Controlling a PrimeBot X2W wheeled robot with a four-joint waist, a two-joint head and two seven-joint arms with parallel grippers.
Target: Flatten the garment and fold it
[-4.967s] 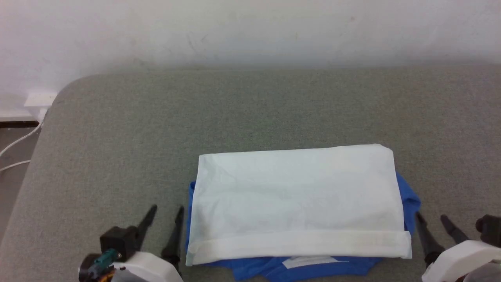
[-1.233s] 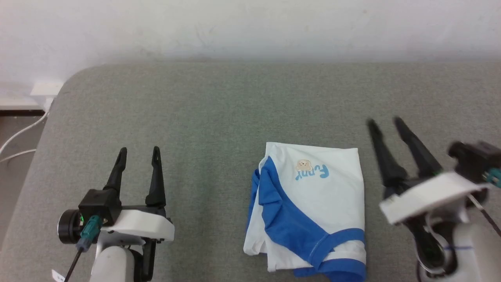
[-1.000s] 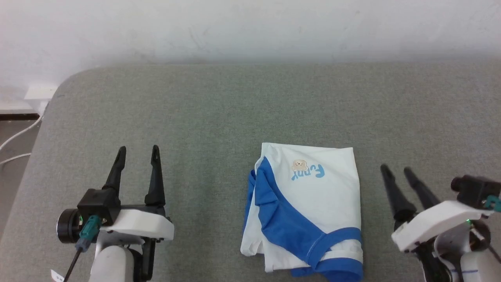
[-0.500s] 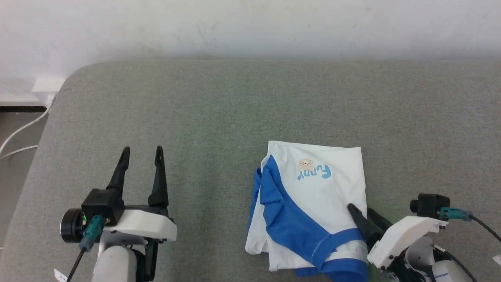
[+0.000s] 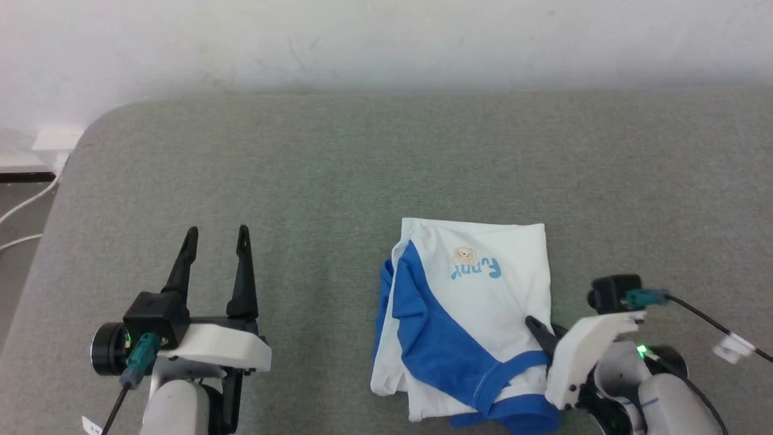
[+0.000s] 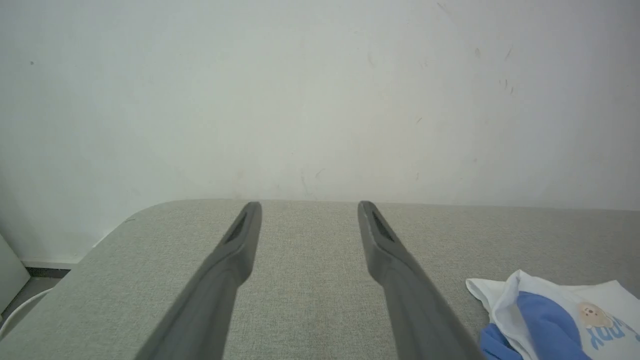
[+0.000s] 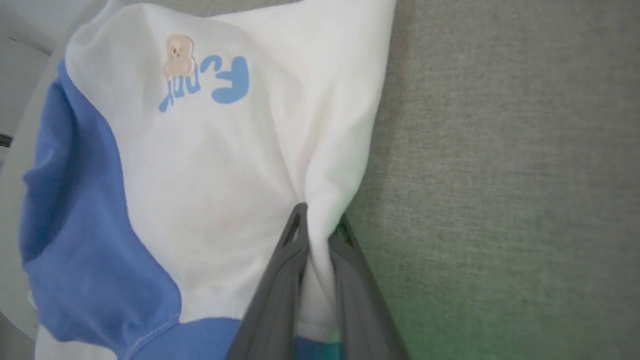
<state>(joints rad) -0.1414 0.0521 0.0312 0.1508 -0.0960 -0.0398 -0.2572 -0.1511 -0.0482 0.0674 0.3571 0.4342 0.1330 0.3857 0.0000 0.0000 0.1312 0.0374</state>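
1. Right gripper [image 7: 320, 217] was clamped on the white right-hand edge of the garment [image 5: 483, 302], over the near right part of the grey table [image 5: 362, 169]; cloth bunched into a ridge between its fingers.
2. Left gripper [image 5: 217, 232] hovered over the table's near left part, fingers spread wide with nothing between them; it was well apart from the garment.
3. We found the garment lying on the table, toward its near edge and right of its middle.
4. Progress, as we judged it: the shirt was folded down to a compact packet; a blue sleeve bulged out toward the table's left and the near layers sat uneven; so a last fold or a tidying tug seemed left.
5. Its long axis ran from the table's near edge to its far edge, slightly skewed; the lettering [image 5: 477, 269] and the bear [image 5: 465, 255] sat at the far end and read upside down in the head view; so we judged the collar end pointed toward the near edge.
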